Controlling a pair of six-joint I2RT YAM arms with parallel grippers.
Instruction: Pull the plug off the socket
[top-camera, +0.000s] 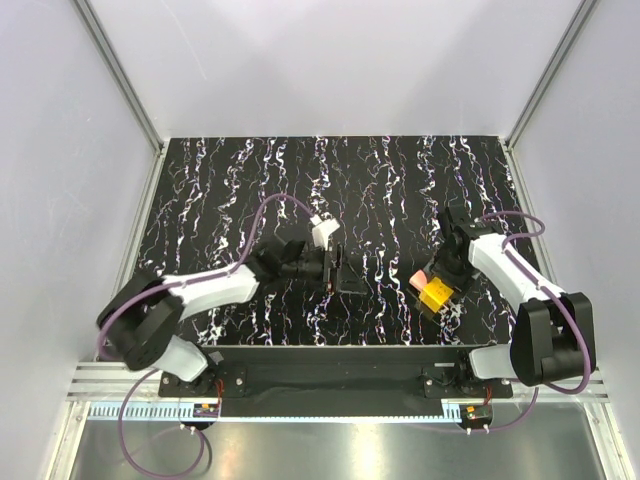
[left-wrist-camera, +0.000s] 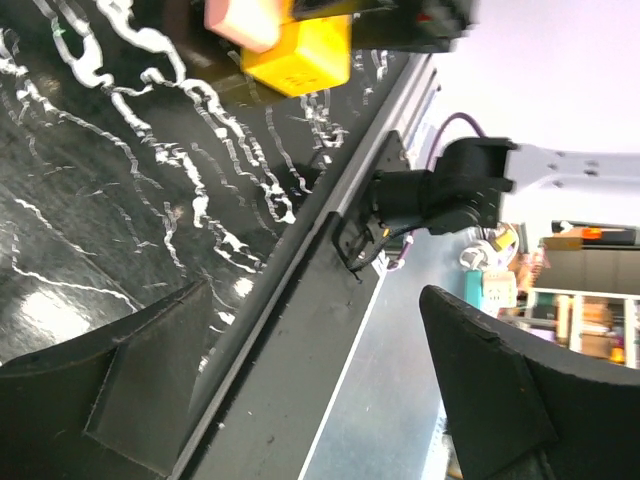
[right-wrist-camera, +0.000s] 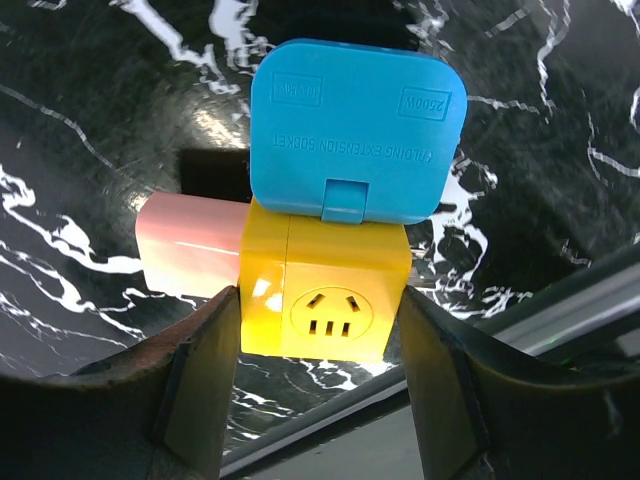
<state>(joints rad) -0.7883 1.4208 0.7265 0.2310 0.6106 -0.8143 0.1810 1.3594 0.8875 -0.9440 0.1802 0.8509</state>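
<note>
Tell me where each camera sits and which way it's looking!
Top external: high behind the arms, looking down on the table; both arms show, with left tool and right tool.
Left wrist: low over the table, looking sideways toward the right arm's base; its own fingers show.
Right wrist: looking down on the yellow socket, own fingers either side.
Shared: all three see the yellow socket and pink plug.

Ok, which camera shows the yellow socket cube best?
The right wrist view: the yellow socket cube fills the middle, its front holes facing the lens, flanked by the right gripper. The top view shows only a small yellow patch beside that gripper; the left wrist view catches one cut-off corner at its top edge.
</note>
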